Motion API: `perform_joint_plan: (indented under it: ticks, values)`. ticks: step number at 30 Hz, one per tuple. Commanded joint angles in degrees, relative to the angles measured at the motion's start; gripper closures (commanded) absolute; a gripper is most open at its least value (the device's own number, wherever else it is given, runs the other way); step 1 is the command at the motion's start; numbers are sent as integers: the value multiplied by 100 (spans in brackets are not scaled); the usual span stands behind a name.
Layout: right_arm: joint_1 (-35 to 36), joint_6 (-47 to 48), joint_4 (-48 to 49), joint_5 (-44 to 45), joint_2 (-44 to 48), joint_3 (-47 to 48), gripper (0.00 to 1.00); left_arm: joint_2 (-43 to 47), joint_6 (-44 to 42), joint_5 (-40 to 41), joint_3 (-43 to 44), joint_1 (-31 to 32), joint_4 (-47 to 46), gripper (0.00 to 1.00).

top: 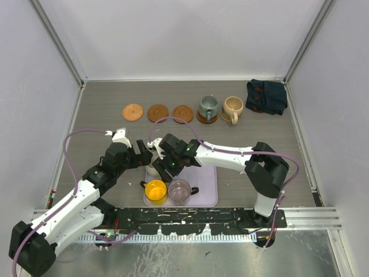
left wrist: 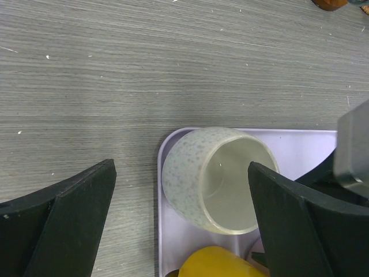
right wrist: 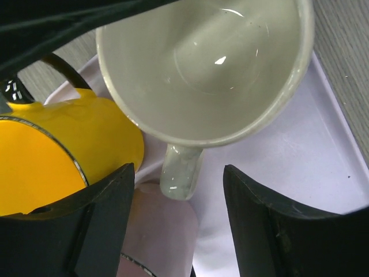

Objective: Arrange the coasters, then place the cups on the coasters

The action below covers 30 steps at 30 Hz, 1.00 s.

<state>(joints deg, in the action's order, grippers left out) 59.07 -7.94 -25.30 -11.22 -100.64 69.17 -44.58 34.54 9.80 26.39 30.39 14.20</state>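
Observation:
A cream-white cup (left wrist: 213, 179) stands upright in the far left corner of the lavender tray (top: 204, 184). My left gripper (left wrist: 181, 173) is open, one finger on each side of the cup's body. My right gripper (right wrist: 179, 173) is open too, and the cup's handle (right wrist: 181, 170) sits between its fingers with a gap on each side. In the top view both grippers (top: 144, 153) (top: 164, 158) crowd over this cup (top: 153, 169). Three bare coasters (top: 132, 112) (top: 158, 112) (top: 183, 113) lie in a row at the back. To their right, a grey-green cup (top: 208, 107) and a beige cup (top: 233, 108) each stand on a coaster.
A yellow cup (top: 155, 190) and a purplish glass cup (top: 179, 190) stand at the tray's near edge, close under the grippers. A dark blue folded cloth (top: 266, 96) lies at the back right. Grey walls enclose the table.

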Motion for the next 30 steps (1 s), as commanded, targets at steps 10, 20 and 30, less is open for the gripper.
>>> perform_joint_plan:
  ticks: [10, 20, 30]
  values:
    - [146, -331, 278, 720, -263, 330, 42, 134, 39, 136, -90, 21, -136, 1]
    - [228, -409, 385, 955, -219, 297, 55, 92, 48, 107, -99, 20, -164, 1]
    - [246, -318, 314, 859, -251, 349, 99, 90, 54, 107, -119, 24, -149, 1]
